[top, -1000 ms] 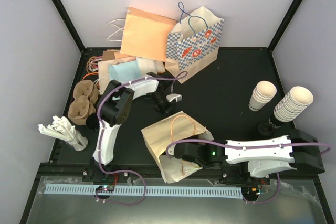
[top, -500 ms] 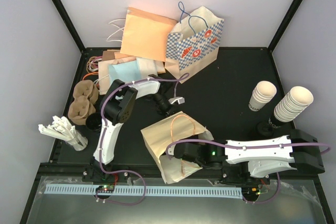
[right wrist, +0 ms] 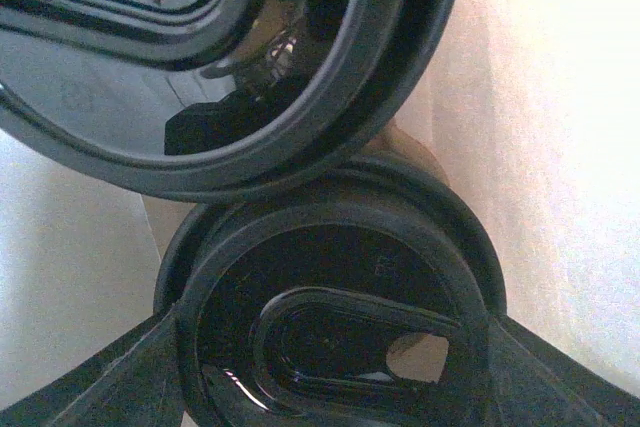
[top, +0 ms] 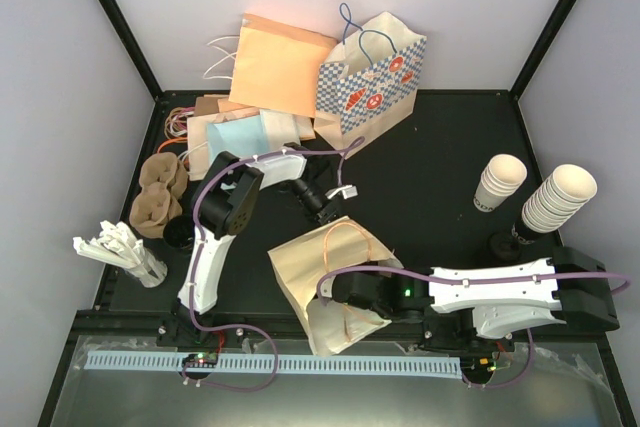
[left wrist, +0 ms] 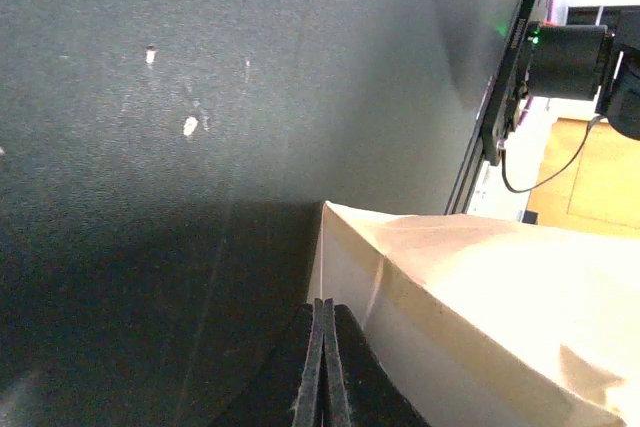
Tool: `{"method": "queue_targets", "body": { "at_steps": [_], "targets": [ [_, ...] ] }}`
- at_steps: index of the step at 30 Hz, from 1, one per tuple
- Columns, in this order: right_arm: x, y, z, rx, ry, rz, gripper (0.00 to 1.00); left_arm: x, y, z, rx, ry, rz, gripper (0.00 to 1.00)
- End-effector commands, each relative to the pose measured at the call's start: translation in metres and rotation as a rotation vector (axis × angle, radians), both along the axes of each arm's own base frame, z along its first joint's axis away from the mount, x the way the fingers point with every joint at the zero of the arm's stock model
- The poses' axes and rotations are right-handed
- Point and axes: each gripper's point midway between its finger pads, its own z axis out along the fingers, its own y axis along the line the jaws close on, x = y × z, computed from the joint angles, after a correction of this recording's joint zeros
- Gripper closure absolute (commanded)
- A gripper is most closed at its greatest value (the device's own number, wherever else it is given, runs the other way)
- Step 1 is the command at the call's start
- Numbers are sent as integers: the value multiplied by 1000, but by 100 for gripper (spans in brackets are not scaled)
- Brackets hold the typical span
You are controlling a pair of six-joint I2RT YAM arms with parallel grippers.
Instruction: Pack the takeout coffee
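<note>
In the right wrist view the takeout coffee's black lid (right wrist: pixel 340 317) fills the lower middle, with my right gripper (right wrist: pixel 335 347) holding it, one finger (right wrist: pixel 110 377) at each side. A second black lid (right wrist: pixel 200 77) leans just above it. Both sit inside the tan paper bag (top: pixel 305 262), which lies on its side at the table's front centre. From above, my right gripper (top: pixel 347 297) reaches into the bag's mouth and the cup itself is hidden. My left gripper (top: pixel 328 211) is at the bag's far edge. Its pads (left wrist: pixel 322 367) are pressed together beside the bag's wall (left wrist: pixel 480 307).
A checkered gift bag (top: pixel 372 82), an orange bag (top: pixel 280 62) and flat bags (top: pixel 235 137) crowd the back left. Brown cup carriers (top: pixel 158 192) and white sticks (top: pixel 120 247) lie at the left. Stacked lidless cups (top: pixel 555 197), (top: pixel 498 182) stand at the right.
My left gripper has swung right and forward to the tan bag's far edge. The bag has shifted slightly. The right arm has stayed where it was.
</note>
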Motion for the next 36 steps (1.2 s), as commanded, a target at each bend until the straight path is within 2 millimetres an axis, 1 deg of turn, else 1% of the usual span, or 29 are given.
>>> {"method": "queue_targets", "body": {
  "at_steps": [1,8,12,16,20,23,29,33,36],
  "targets": [
    [1,1,-3,6,12,5,38,-17,-10,14,-82,58,-38,98],
    [2,-3,-10,-19,15,-3,38,-24,-12,16,-93,69,-55,99],
    [2,-5,-18,-39,22,-5,38,-28,-14,18,-111,81,-61,98],
    [4,-1,-23,-35,21,-9,38,-35,-15,16,-110,114,-65,98],
    [7,0,-33,-56,15,-24,38,-44,-13,10,-101,139,-72,98],
    [8,2,-37,-55,13,-23,38,-48,-14,11,-110,146,-77,98],
    [9,1,-43,-62,33,-27,39,-48,-18,22,-128,133,-78,98],
    [10,0,-47,-76,44,-35,39,-47,-21,34,-136,106,-69,98],
    [11,0,-51,-86,46,-37,39,-51,-23,41,-134,90,-83,98]
  ]
}}
